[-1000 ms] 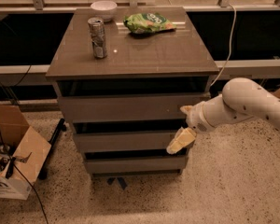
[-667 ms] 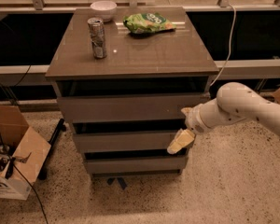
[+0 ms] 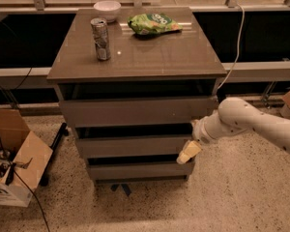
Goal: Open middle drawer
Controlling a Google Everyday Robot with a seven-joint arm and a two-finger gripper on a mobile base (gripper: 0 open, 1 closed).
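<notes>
The middle drawer (image 3: 135,145) is the taupe-grey flat front between the taller top drawer (image 3: 137,111) and the narrower bottom drawer (image 3: 137,169) of the cabinet. A dark gap shows above it. My gripper (image 3: 191,139), on a white arm (image 3: 241,117) that reaches in from the right, is at the right end of the middle drawer front. It looks open. Its lower cream finger (image 3: 188,152) hangs in front of the drawer's lower right corner. The upper finger sits by the gap above the drawer.
On the cabinet top (image 3: 159,57) stand a can (image 3: 101,38), a white bowl (image 3: 108,8) and a green chip bag (image 3: 153,23). An open cardboard box (image 3: 14,158) sits on the floor to the left. A white cable (image 3: 239,37) hangs at the right.
The arm's elbow has shifted left, closer to the cabinet. The gripper has stayed at the right end of the middle drawer. The drawers have not visibly moved.
</notes>
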